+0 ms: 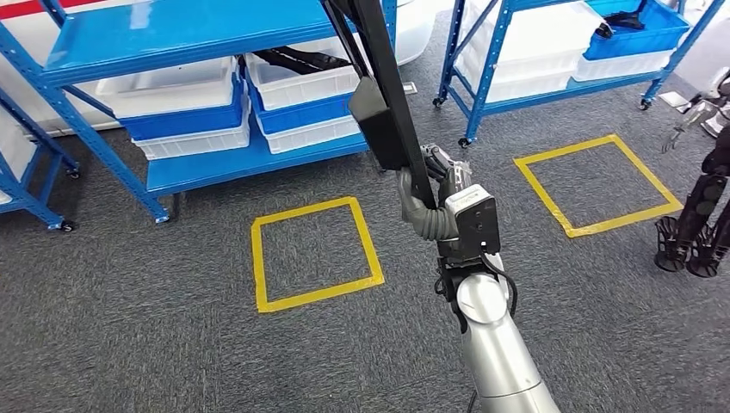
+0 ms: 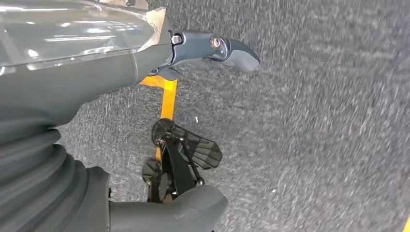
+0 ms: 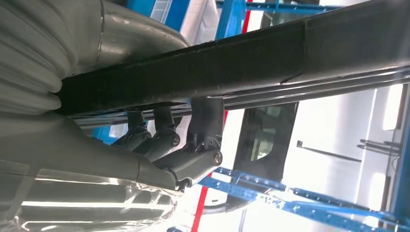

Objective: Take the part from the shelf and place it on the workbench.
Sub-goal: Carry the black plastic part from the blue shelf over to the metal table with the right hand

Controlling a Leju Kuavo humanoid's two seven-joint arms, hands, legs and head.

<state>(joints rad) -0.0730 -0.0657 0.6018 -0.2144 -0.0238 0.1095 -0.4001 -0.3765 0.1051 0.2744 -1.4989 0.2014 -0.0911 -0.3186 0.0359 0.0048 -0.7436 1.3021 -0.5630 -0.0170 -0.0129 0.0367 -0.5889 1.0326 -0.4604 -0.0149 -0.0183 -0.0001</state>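
The part (image 1: 384,103) is a long black bar with a black block on its side, rising steeply up out of the head view in front of the blue shelf (image 1: 172,47). My right hand (image 1: 441,200) grips the bar near its lower end, above the grey carpet. In the right wrist view the bar (image 3: 270,58) crosses the picture and my fingers (image 3: 199,140) wrap around it. My left hand (image 2: 96,72) hangs over the carpet, its fingers (image 2: 232,50) stretched out and the thumb (image 2: 188,208) apart, holding nothing.
White and blue bins (image 1: 207,107) fill the shelf's lower levels. A second blue shelf (image 1: 551,86) stands at the back right. Two yellow tape squares (image 1: 314,254) (image 1: 598,182) mark the carpet. A dark legged machine (image 1: 697,215) stands at the right edge.
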